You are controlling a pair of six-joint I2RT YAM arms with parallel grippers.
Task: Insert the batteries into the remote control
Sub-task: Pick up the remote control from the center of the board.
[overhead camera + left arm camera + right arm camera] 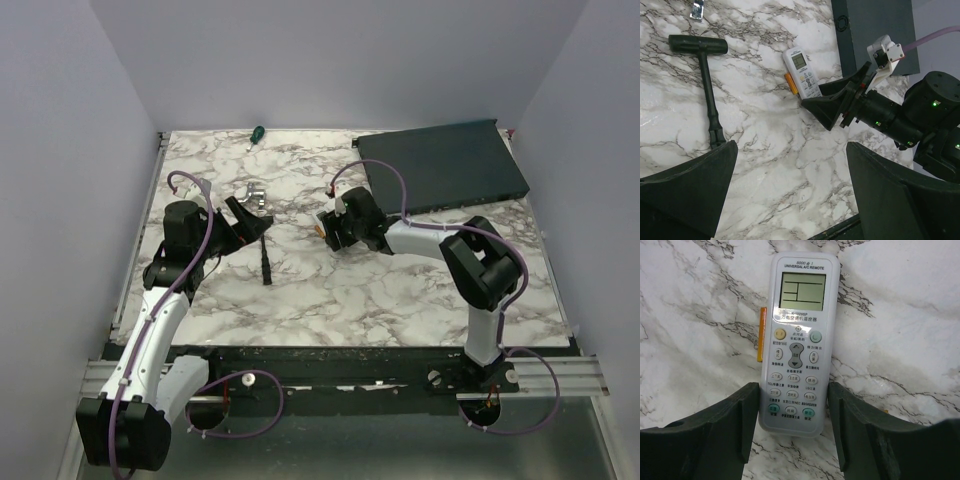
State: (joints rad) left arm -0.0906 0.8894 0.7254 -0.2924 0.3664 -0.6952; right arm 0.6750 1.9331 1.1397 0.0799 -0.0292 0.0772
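The white remote control (797, 340) lay face up on the marbled worktop (900, 315), with 1 orange battery (760, 335) tucked against a long side. The right hand (794, 390) had its 2 fingers flanking the button end; I could not tell if they pinched it. The left hand (791, 147) hung spread wide, near a black T-handled tool (707, 85).

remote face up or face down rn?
Face up. The remote control lies flat on the marble table, with its display and buttons showing toward the camera.
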